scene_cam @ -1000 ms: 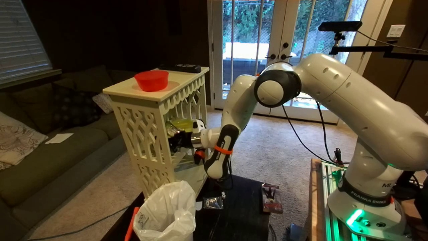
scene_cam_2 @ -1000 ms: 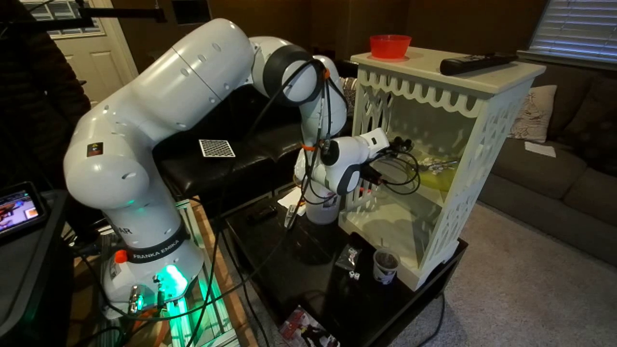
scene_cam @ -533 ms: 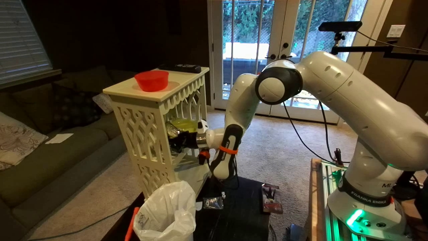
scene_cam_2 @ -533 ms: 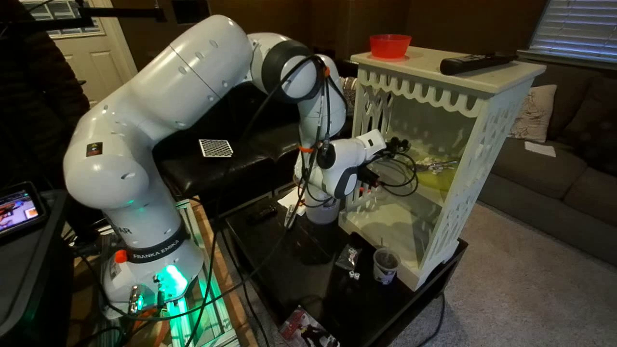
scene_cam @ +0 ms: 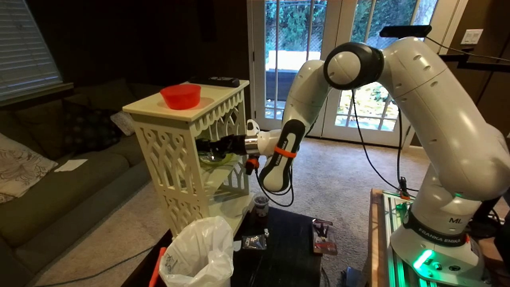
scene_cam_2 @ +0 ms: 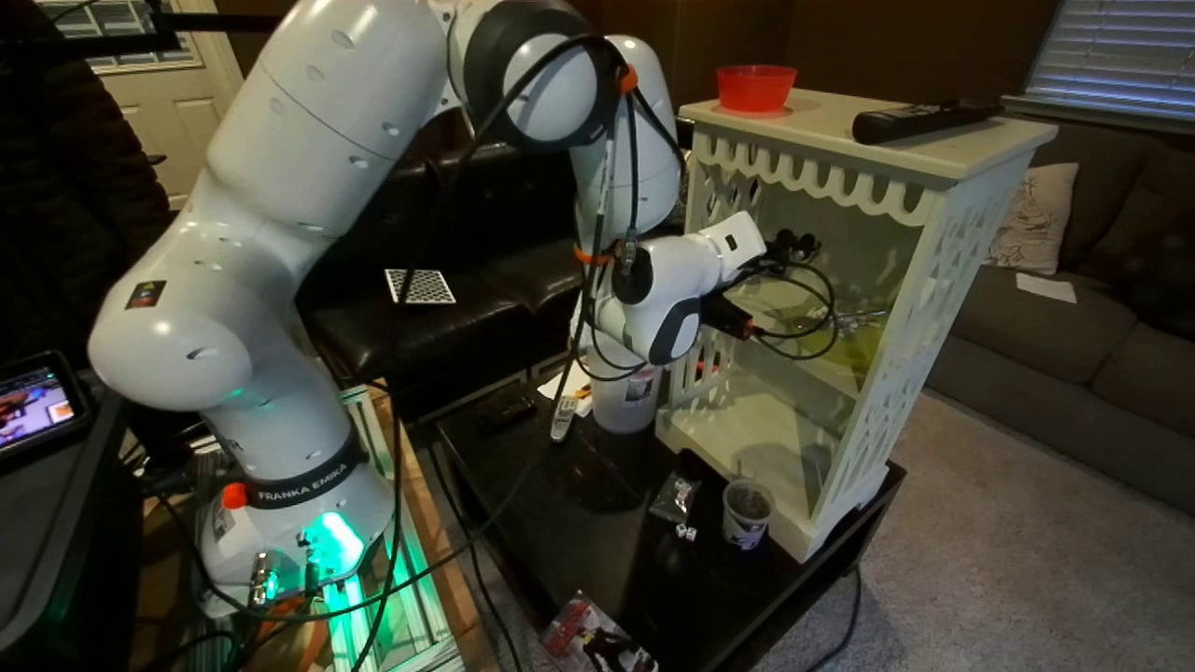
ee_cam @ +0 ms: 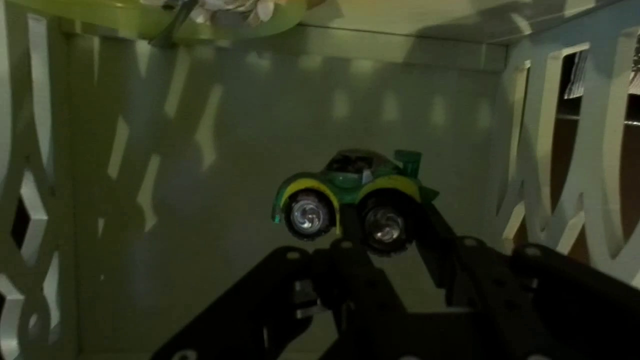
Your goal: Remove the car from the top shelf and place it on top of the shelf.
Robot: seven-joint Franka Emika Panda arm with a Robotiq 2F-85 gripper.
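Standing to my left, the cream shelf [scene_cam: 217, 95] bears a red bowl [scene_cam: 180, 97] and encloses, in its upper compartment [scene_cam_2: 845, 252], a green toy car [ee_cam: 345, 182] pinched between the fingers [ee_cam: 434, 245] of the gripper [ee_cam: 390, 220], whose white arm [scene_cam: 438, 99] arches at right.

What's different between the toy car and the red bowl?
The toy car is green with yellow wheel arches; the red bowl is one colour. The car has wheels; the bowl has none. The pincer grips the car inside the lattice-sided shelf; the bowl rests unheld on top. Both are at this shelf.
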